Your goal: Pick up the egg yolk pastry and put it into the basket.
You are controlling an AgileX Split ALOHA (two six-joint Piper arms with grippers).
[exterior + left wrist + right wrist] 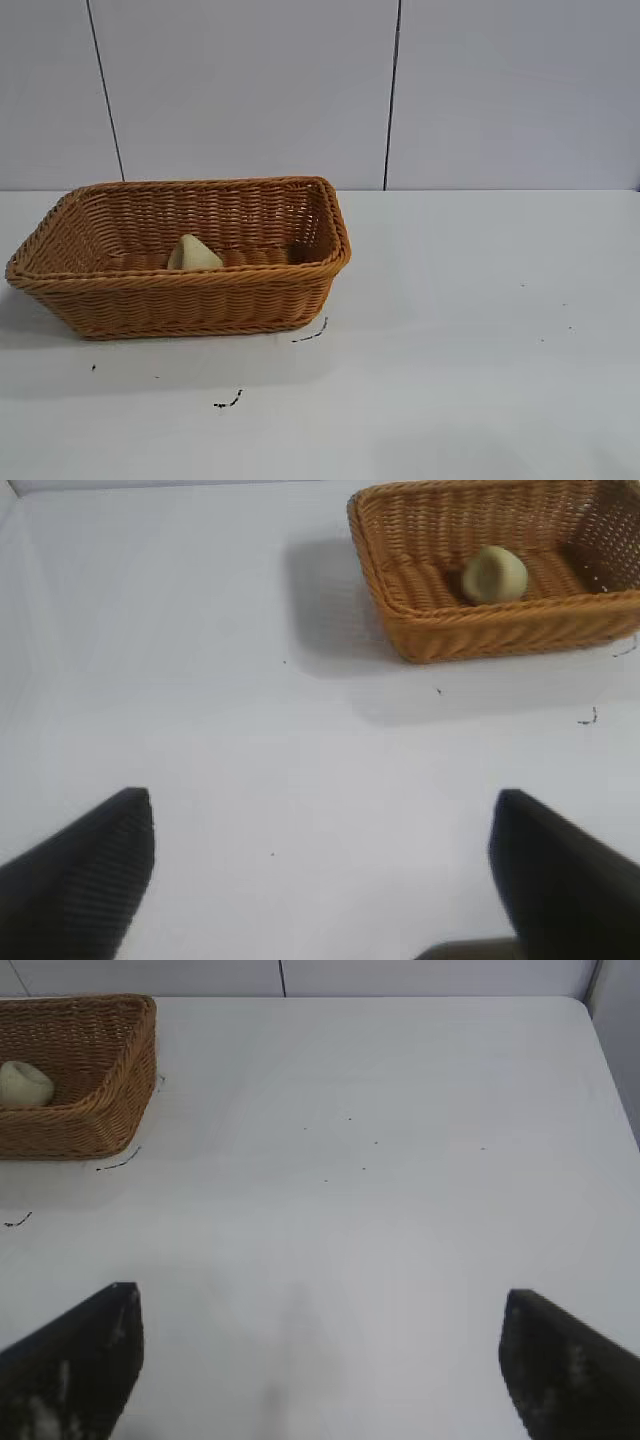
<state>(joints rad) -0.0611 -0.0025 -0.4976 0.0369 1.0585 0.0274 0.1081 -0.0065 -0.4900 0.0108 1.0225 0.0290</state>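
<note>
The orange-brown wicker basket (180, 300) stands on the white table at the left. The pale yellow egg yolk pastry (194, 254) lies on the basket's floor; it also shows in the left wrist view (494, 574) and in the right wrist view (24, 1084). The basket shows in the left wrist view (480, 635) and the right wrist view (100, 1110). My left gripper (320, 820) is open and empty over bare table, well away from the basket. My right gripper (320, 1315) is open and empty over bare table too. Neither gripper shows in the exterior view.
The white table (480, 330) carries a few small dark marks (228, 402) in front of the basket. A pale panelled wall (250, 90) rises behind the table. The table's far edge and corner show in the right wrist view (590, 1020).
</note>
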